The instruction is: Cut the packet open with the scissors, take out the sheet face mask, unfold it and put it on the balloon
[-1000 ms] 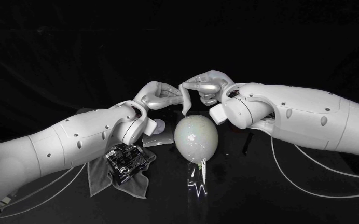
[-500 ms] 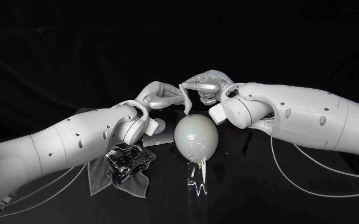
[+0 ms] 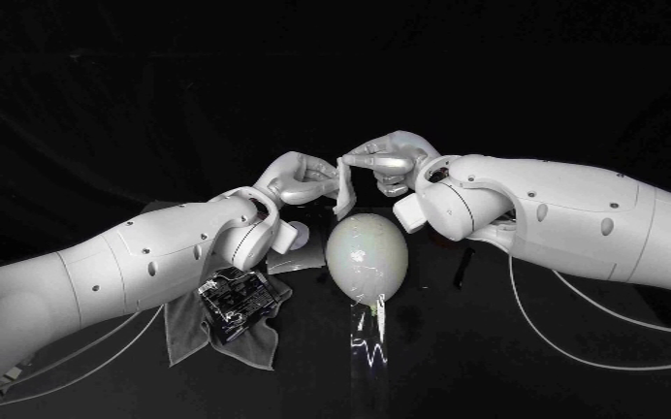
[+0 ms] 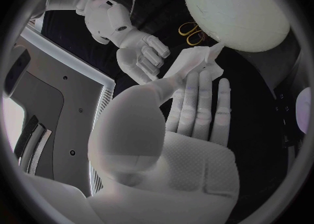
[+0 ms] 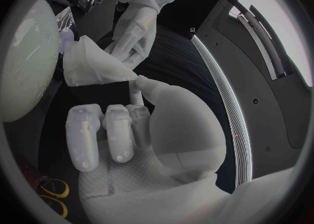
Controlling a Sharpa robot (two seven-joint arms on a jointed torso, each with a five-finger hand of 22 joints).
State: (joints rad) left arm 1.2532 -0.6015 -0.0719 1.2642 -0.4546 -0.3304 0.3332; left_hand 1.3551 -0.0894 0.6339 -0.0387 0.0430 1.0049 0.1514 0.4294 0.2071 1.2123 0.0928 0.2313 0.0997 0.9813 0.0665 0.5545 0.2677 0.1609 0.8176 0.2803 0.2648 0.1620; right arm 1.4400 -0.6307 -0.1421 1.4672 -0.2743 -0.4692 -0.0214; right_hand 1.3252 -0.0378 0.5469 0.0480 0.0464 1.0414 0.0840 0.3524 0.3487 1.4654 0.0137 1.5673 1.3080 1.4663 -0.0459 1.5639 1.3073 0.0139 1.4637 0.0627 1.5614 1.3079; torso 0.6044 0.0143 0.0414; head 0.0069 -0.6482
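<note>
Hanging just above the balloon (image 3: 367,256), the folded mask (image 3: 345,191) is being pinched by the left hand (image 3: 301,178) and the right hand (image 3: 385,162) together.

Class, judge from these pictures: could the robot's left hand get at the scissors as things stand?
Probably not easily. The left hand pinches the sheet mask with the right hand, and the scissors lie beyond the balloon, which stands in between.
</note>
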